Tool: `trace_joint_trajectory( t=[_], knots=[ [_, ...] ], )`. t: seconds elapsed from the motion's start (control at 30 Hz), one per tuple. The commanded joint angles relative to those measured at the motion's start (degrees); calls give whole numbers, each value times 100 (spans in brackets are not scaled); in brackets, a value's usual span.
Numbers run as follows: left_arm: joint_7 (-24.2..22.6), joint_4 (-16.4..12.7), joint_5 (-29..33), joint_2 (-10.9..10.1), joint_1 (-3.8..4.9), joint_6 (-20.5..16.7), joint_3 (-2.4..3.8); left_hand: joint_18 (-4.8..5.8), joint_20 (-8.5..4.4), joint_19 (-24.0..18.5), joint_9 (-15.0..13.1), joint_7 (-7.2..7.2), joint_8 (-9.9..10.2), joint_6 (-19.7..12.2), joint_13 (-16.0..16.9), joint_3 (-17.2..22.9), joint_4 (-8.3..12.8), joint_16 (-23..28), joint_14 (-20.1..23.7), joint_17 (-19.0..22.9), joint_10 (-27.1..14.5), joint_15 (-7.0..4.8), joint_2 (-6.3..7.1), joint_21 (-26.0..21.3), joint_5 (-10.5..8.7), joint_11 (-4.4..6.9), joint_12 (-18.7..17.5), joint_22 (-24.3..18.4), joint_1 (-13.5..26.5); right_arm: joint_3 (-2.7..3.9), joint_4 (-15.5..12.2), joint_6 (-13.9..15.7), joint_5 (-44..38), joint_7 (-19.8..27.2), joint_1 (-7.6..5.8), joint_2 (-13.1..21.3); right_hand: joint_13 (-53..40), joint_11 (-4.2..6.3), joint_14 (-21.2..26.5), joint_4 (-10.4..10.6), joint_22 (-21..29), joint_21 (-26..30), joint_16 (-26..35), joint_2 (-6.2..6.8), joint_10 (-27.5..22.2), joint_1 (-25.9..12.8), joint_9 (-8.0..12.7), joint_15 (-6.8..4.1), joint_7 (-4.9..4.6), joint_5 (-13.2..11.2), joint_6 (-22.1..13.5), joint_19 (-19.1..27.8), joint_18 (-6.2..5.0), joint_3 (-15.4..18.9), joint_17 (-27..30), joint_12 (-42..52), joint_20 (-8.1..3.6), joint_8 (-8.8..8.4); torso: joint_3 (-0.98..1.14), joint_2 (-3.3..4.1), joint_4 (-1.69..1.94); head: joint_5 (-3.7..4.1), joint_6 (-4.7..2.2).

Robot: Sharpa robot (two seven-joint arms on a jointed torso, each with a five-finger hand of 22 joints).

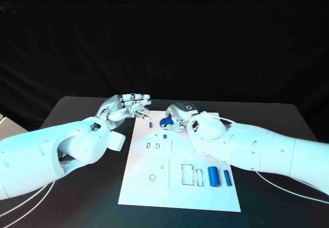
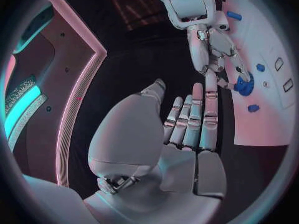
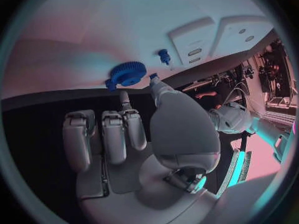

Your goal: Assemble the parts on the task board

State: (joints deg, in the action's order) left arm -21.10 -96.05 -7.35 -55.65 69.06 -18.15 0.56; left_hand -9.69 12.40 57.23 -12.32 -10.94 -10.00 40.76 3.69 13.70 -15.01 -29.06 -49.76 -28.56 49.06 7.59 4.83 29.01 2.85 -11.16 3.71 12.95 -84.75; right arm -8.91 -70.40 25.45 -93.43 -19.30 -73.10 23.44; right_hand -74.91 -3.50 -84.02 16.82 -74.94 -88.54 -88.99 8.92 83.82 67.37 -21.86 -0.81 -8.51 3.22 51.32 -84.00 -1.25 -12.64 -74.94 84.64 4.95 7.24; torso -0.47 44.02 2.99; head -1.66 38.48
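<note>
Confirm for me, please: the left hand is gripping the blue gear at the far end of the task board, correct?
Not quite: the right hand is at the blue gear, fingers by it, as the right wrist view shows. The gear is indeed at the task board's far end; the left hand holds nothing.

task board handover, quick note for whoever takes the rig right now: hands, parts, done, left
Left hand: open, fingers apart, holds nothing, over the table beside the task board.
Right hand: at the board's far end, fingertips at the blue gear; grip unclear.
Two blue cylinders lie loose near the right edge; a small blue peg stands left of the gear.
Done: unclear. Left: the cylinders, probably more.
</note>
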Motion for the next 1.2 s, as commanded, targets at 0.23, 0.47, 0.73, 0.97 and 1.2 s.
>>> trace_joint_trajectory(
  t=[0.23, 0.47, 0.73, 0.97, 1.2],
  knots=[
    [-47, -9, 18, 7, 6, 76, 3, -58, -7, -52, 5, -259, 13, -48, -2, 22, -2, -20, 55, -9, -32, 1, 19, 20, -2, 3, 3, 5, 20, -3, 28, -367, 281, 155, 3, 3, -1083, -30, -559, -15, -1406, -50, -43, -82, 213, -134, -5, 25, 4, 30, 128, -553, 95, 14, -1327, 51, 32, -10, -1, 0, 4, -3, 18],
    [-48, -12, 18, 5, 6, 76, 3, -58, -7, -52, 5, -259, 13, -48, -2, 22, -2, -20, 55, -9, -32, 1, 19, 20, -2, 3, 3, 5, 20, -9, 90, -468, 362, 131, 9, -3, -1093, -23, -560, -20, -1413, -56, -45, -148, 222, -137, -10, 18, 11, 29, 160, -556, 97, -26, -1331, 60, 28, 2, -1, -5, 0, -6, 12],
    [-48, -12, 18, -10, 6, 72, 3, -58, -5, -59, 8, -263, 17, -58, -2, 30, -16, -23, 60, -11, -36, 4, 12, 26, -2, 0, 2, 7, 41, -10, 1, -46, 363, 191, 12, 132, -1093, -20, -558, -50, -1408, -52, -42, -187, 222, -90, -9, 17, 13, 28, 168, -554, 95, -74, -1322, 59, 24, 0, 0, -8, -6, -2, 6],
    [-46, -5, 19, -36, 6, 70, 3, -58, -5, -59, 8, -263, 17, -58, -2, 30, -16, -23, 60, -11, -36, 4, 12, 26, -2, 0, 2, 7, 41, 3, -280, 963, 688, 804, 8, 459, -1083, -25, -556, -104, -1401, -44, -39, -144, 210, 52, 0, 15, 4, 25, 147, -551, 93, -141, -1313, 45, 22, -24, 6, -25, -36, -8, -23],
    [-47, -3, 31, -35, 4, 83, -4, -58, -5, -64, 7, -264, 17, -54, -2, 36, -18, -25, 63, -12, -39, 4, 13, 31, -2, -1, 2, 9, 46, 86, -759, 899, 1660, 1641, -77, 1117, -1040, -55, -542, -161, -1360, -3, -19, -99, 162, 239, 22, 42, -30, 25, 81, -530, 81, -217, -1255, -12, 43, -84, 12, -59, -58, 28, -66]
  ],
)
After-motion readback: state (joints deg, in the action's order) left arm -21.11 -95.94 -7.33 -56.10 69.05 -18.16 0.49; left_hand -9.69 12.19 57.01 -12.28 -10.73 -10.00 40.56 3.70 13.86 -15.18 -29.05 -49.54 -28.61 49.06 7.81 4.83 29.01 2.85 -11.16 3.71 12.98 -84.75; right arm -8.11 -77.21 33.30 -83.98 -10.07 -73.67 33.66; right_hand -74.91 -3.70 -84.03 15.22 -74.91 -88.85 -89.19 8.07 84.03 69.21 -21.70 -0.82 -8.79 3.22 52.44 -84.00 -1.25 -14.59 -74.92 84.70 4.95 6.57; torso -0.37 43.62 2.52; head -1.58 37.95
